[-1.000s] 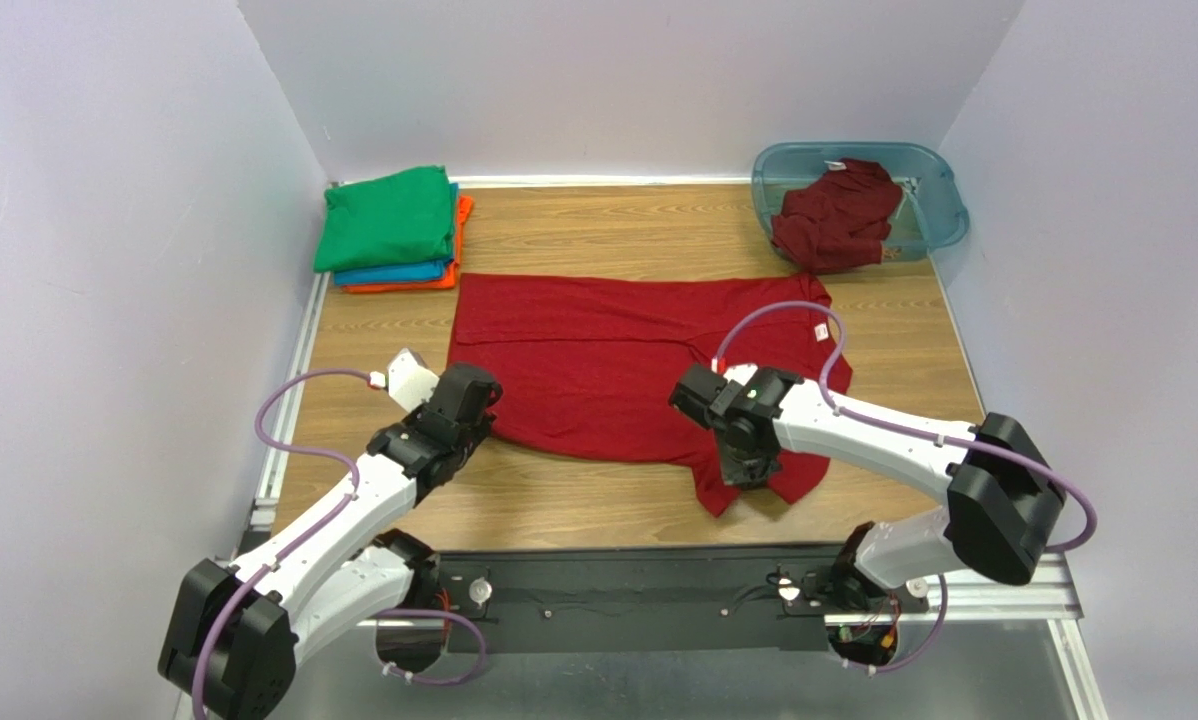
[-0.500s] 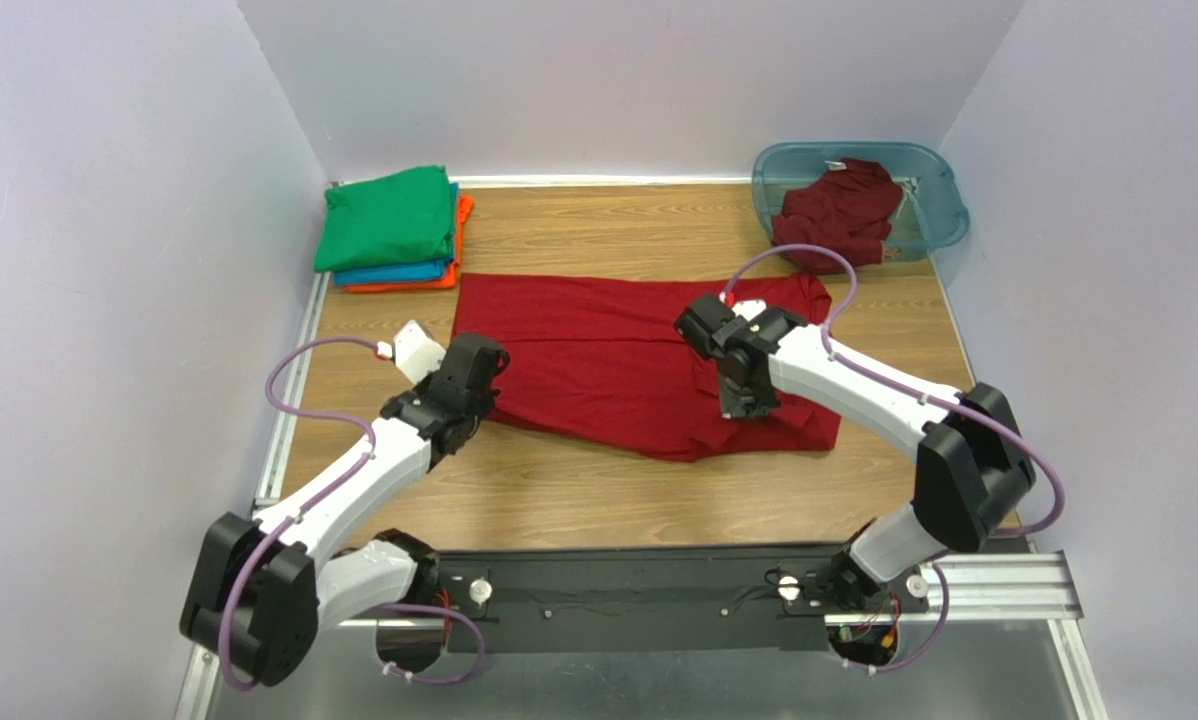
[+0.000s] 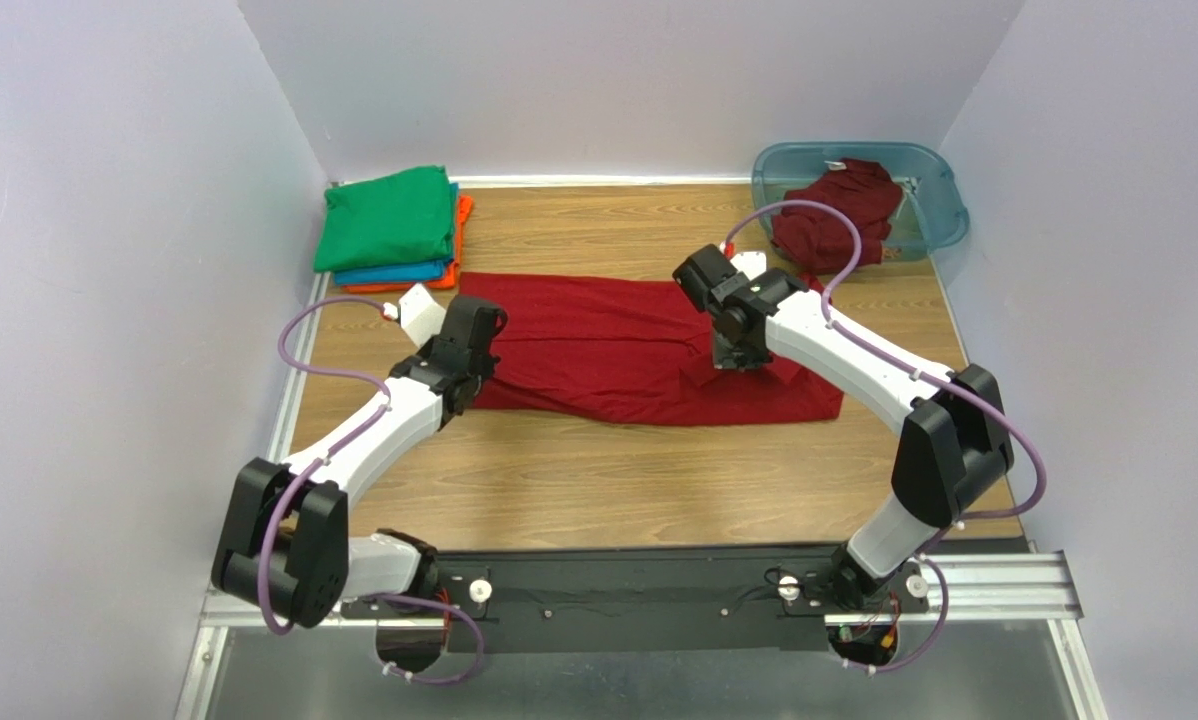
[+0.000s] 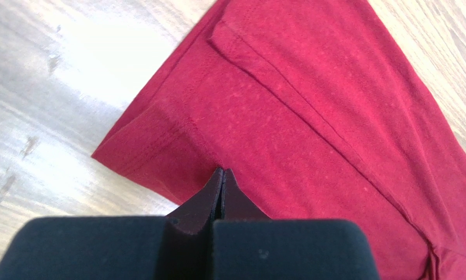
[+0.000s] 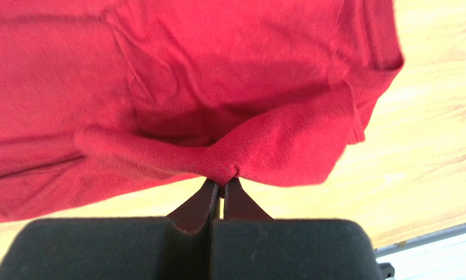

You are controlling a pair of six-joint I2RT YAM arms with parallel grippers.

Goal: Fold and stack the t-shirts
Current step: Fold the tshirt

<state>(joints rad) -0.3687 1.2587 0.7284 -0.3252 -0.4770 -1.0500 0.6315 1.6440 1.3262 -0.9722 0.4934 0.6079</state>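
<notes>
A dark red t-shirt [image 3: 605, 345] lies across the middle of the wooden table, its near part doubled over toward the far side. My left gripper [image 3: 478, 368] is shut on its left end, by the bottom hem; the wrist view shows the tips [image 4: 222, 172] closed on the red cloth [image 4: 311, 116]. My right gripper [image 3: 730, 357] is shut on a pinch of the same shirt [image 5: 218, 70] near its right end and holds it above the table [image 5: 221, 182]. Green [image 3: 387, 218], blue [image 3: 395, 275] and orange [image 3: 461, 225] shirts lie folded in a stack at the far left. A second dark red shirt [image 3: 838, 210] lies crumpled in the tub.
The translucent teal tub [image 3: 936, 203] stands at the far right corner. White walls close in the table on the left, back and right. Bare wood [image 3: 620, 480] lies between the shirt and the black rail at the near edge.
Both grippers have moved away from the near edge toward the far side, carrying the shirt's near edge with them. The shirt now covers a narrower strip.
</notes>
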